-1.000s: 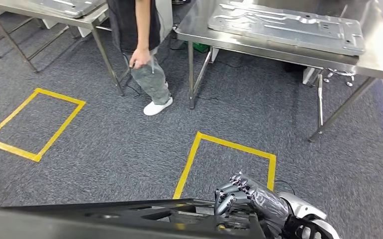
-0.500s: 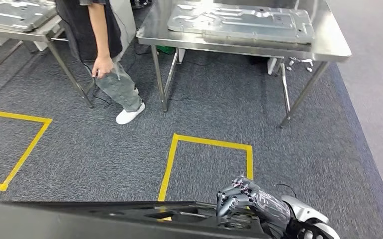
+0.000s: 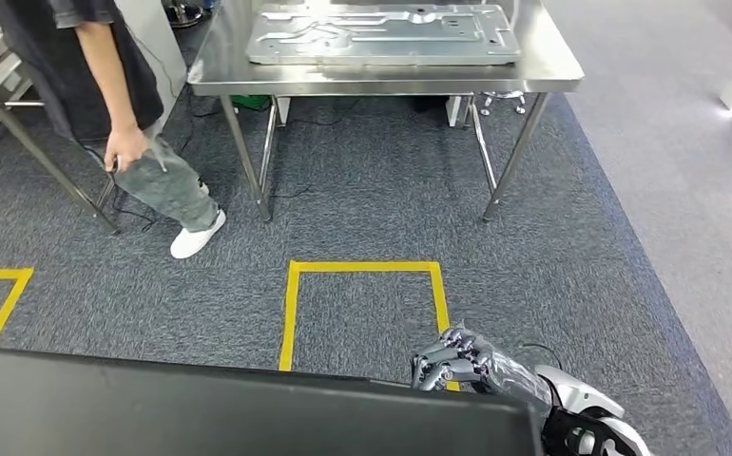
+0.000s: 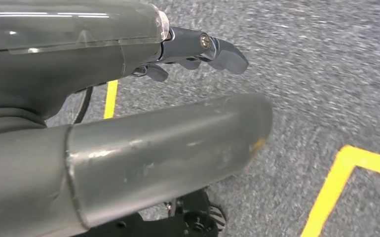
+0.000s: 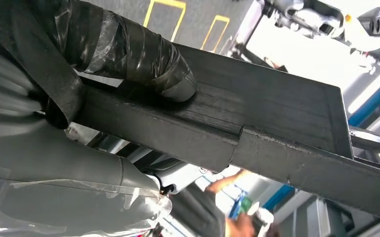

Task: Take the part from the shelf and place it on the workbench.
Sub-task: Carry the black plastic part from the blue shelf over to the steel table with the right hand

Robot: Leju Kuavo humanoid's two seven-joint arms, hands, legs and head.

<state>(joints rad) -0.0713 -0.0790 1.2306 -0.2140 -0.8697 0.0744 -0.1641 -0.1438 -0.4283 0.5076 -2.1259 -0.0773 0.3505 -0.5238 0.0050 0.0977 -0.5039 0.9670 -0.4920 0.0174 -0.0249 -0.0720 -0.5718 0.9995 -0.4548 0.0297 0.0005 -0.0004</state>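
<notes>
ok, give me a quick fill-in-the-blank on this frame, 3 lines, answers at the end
1. The right hand grips the edge of a dark ____ part.
2. The tape square on the carpet ahead is ____.
3. The person stands to the ____ of the steel workbench that bears a metal panel.

Answers: flat; yellow; left

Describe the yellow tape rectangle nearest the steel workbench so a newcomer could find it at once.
Start at the shiny stainless-steel workbench that carries a flat pressed sheet-metal panel. On the grey carpet just before its legs lies a yellow tape rectangle. Unlike the other yellow tape outline far left, it sits directly in front of the bench, its near edge hidden by the carried dark panel.
</notes>
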